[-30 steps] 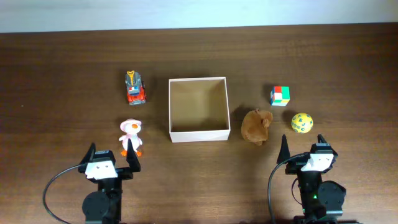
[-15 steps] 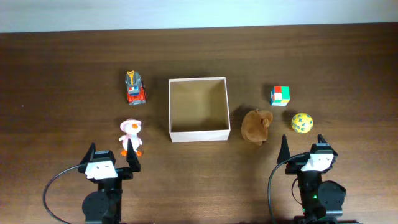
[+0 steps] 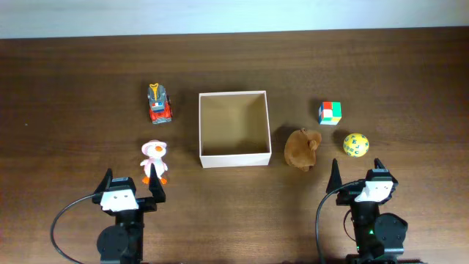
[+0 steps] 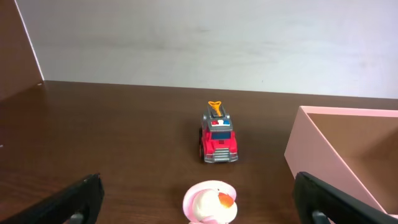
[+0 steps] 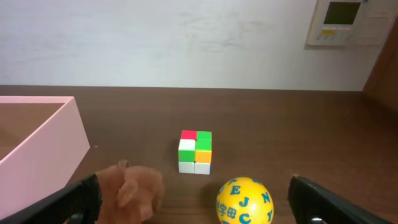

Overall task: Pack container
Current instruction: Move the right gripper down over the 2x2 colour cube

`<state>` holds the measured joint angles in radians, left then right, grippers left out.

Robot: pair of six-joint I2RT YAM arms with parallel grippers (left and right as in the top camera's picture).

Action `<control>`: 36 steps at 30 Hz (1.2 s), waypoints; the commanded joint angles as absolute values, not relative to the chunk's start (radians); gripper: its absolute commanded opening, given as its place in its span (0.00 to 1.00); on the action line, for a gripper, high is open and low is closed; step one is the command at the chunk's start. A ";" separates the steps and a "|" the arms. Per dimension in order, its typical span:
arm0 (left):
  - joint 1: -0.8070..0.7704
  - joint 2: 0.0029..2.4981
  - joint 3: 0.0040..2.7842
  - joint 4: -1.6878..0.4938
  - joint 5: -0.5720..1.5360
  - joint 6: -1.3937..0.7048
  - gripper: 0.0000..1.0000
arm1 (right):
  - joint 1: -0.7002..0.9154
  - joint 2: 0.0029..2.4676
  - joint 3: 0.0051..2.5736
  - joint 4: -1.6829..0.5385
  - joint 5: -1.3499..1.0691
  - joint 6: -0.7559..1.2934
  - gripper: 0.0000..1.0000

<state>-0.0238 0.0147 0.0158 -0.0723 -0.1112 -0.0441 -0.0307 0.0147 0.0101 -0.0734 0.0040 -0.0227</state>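
Note:
The container (image 3: 201, 132), a square shallow box with white walls and tan inside, sits mid-table and holds nothing; its wall shows in the left wrist view (image 4: 323, 158) and the right wrist view (image 5: 43, 146). A red toy truck (image 3: 159, 103) (image 4: 217, 138) and a pink-hatted duck (image 3: 153, 160) (image 4: 211, 203) lie left of it. A brown plush (image 3: 302, 149) (image 5: 134, 193), a colour cube (image 3: 330, 112) (image 5: 195, 151) and a yellow letter ball (image 3: 356, 144) (image 5: 245, 200) lie right. My left gripper (image 3: 132, 186) (image 4: 199, 205) is open just short of the duck. My right gripper (image 3: 359, 176) (image 5: 199, 205) is open, empty, near the ball and plush.
The dark wooden table ends at a pale wall (image 3: 234, 15) at the back. A wall panel (image 5: 346, 22) hangs at the upper right of the right wrist view. Both arm bases (image 3: 121, 238) (image 3: 374, 231) stand at the front edge.

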 commanded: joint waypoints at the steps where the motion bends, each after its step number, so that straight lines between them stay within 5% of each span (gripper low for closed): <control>1: -0.019 0.007 0.009 -0.072 -0.101 -0.022 0.99 | -0.025 0.006 0.006 -0.080 0.016 -0.014 0.99; 36: -0.019 0.007 0.009 -0.072 -0.101 -0.022 0.99 | -0.027 0.006 0.006 -0.036 0.019 -0.036 0.99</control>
